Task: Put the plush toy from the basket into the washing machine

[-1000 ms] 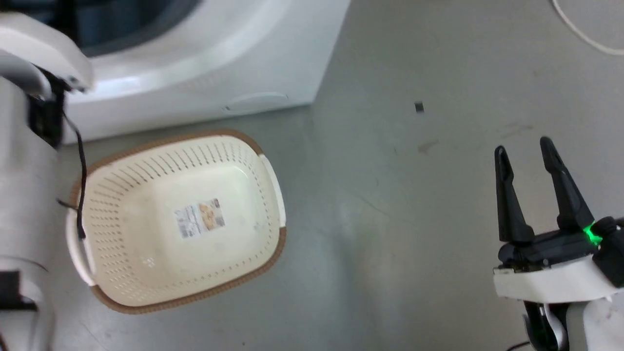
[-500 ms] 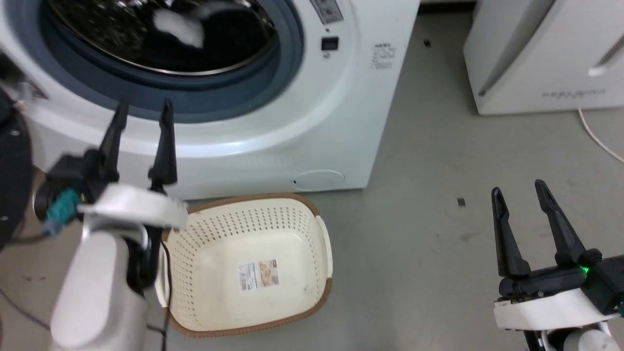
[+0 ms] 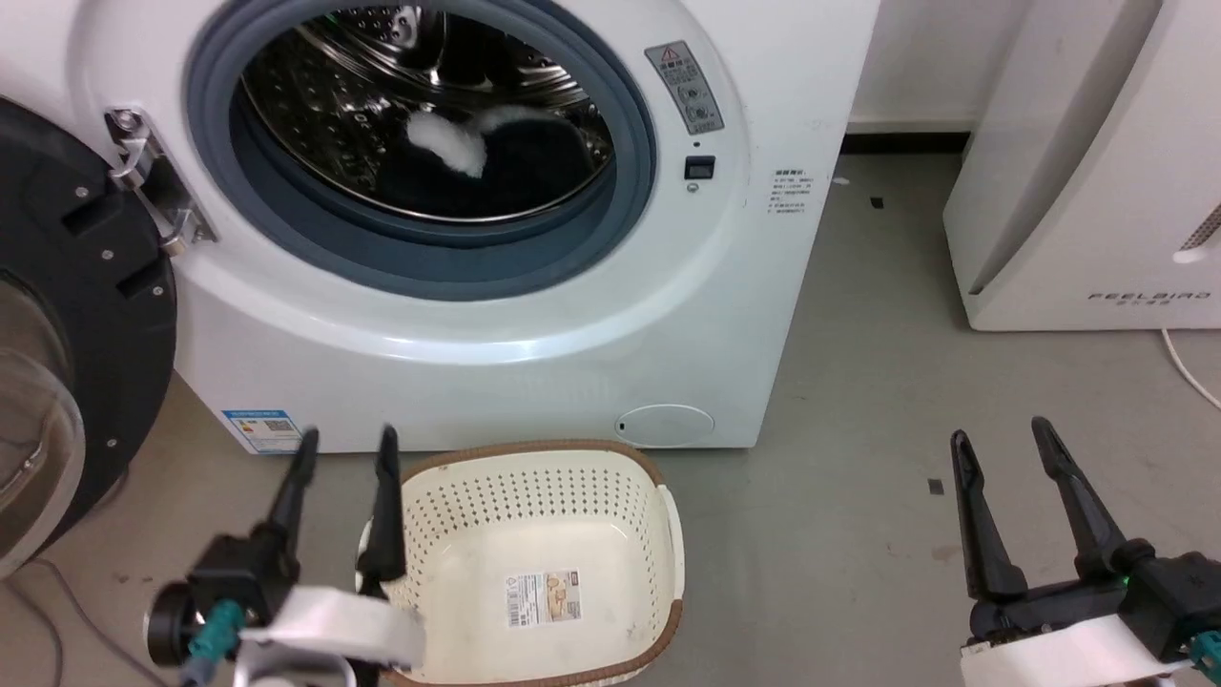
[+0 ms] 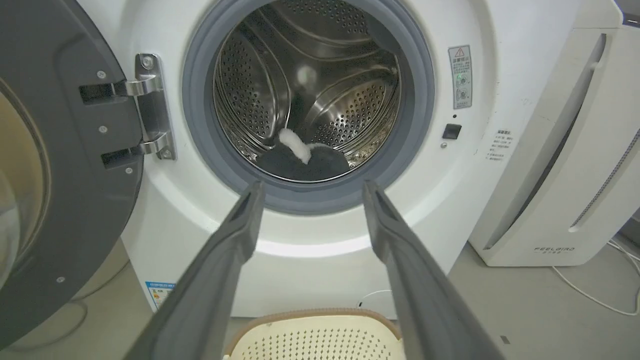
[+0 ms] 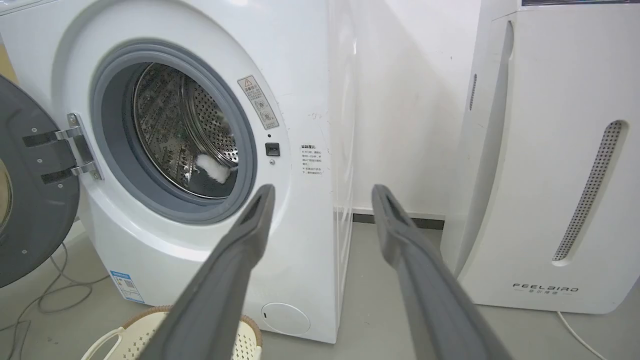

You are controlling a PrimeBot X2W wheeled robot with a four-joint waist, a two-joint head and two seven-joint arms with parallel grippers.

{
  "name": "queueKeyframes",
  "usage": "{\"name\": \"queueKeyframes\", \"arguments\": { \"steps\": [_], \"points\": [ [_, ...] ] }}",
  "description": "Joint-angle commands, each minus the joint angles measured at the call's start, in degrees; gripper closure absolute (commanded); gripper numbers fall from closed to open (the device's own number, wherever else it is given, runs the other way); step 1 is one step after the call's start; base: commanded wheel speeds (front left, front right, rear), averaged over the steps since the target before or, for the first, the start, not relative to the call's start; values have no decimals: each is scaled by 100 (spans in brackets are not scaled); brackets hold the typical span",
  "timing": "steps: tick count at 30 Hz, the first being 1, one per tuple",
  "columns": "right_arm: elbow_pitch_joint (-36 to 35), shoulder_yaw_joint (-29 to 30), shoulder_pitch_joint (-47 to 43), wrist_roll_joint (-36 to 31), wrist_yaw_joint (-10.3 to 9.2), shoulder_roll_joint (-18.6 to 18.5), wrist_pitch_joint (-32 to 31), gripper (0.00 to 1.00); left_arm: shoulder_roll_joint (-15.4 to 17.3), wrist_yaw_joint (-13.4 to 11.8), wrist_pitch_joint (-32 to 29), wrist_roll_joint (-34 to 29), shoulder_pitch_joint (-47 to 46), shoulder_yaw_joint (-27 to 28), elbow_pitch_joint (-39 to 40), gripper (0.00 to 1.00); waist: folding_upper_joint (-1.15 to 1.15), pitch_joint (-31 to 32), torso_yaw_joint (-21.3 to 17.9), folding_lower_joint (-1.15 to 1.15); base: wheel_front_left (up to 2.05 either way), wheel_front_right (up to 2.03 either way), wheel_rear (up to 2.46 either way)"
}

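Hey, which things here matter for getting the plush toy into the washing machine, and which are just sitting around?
Part of the job:
plush toy, in the drum
washing machine, door open
basket, empty

Just there:
white FEELBIRD appliance
white cable on the floor

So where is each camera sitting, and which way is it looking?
Head view: on the robot's head, looking forward and down at the washing machine and the empty basket; left gripper and right gripper show at the bottom, both open.
Left wrist view: on the left wrist, facing into the drum, where the plush toy lies; its two fingers rise from below.
Right wrist view: on the right wrist, facing the machine's right front and the white FEELBIRD appliance; its fingers show.
Shared: all three see the toy in the open drum.
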State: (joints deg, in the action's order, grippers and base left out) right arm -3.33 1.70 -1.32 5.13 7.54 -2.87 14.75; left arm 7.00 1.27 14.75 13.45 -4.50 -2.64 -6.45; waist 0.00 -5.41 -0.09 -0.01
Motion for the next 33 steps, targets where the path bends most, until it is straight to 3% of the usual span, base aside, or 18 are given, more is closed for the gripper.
{"name": "queueKeyframes", "arguments": {
  "steps": [1, 19, 20, 33],
  "points": [
    [17, -4, -89, 26, -5, 0, 25, 0, -37, 17, 24, -71, 152, -40, -5, 0, 0, 39, 11, 1, 0, 0, 0],
    [104, -81, -228, 28, -5, 0, 25, 0, -282, 97, 25, -459, 572, -90, -39, 0, 0, 196, 69, 1, 0, 0, 0],
    [90, -77, -166, 39, 0, 0, 0, 100, -272, 96, 0, -426, 551, -102, -43, 100, 0, 197, 68, 1, 0, 0, 0],
    [111, -81, -142, -3, 0, 0, -118, 100, -281, 75, -124, -497, 543, -73, 6, 100, 0, 226, 64, 1, 0, 0, 0]
  ]
}}
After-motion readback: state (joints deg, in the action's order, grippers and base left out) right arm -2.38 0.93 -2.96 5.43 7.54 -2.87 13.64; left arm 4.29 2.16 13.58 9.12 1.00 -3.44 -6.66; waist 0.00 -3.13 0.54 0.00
